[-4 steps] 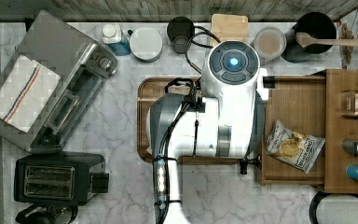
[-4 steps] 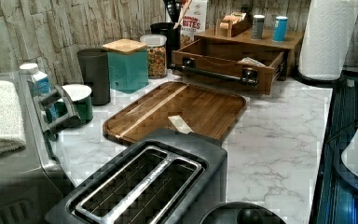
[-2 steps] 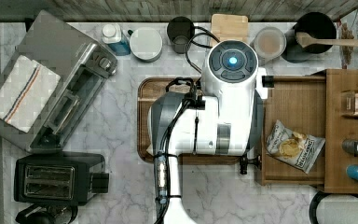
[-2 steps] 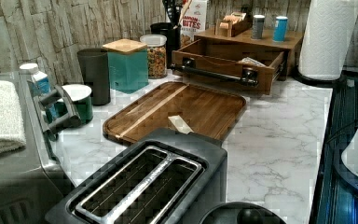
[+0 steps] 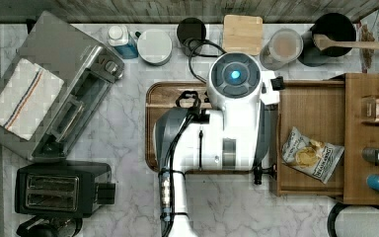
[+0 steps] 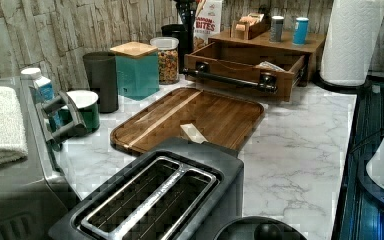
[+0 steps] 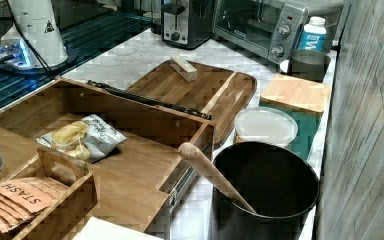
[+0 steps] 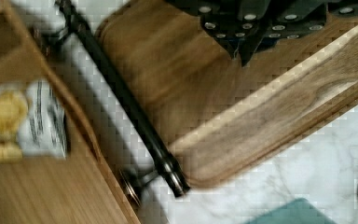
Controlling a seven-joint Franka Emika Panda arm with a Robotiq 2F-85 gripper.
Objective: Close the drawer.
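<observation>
Drawer (image 6: 240, 67): rigid wood, pulled out over the surface (image 6: 300, 145), chip bag (image 5: 310, 154) inside. Judged light, sliding on runners. Best pushed at the black handle (image 6: 230, 80). Pincer (image 8: 256, 28): closed.

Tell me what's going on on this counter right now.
A robot arm is set up to close the drawer, which is pulled out with a chip bag lying inside. In the top view the arm sits over the wooden tray, beside the drawer's black handle. The wrist view looks down on the handle and the tray's edge, with the gripper above the tray and apart from the handle. Nothing is pushing the drawer yet.
</observation>
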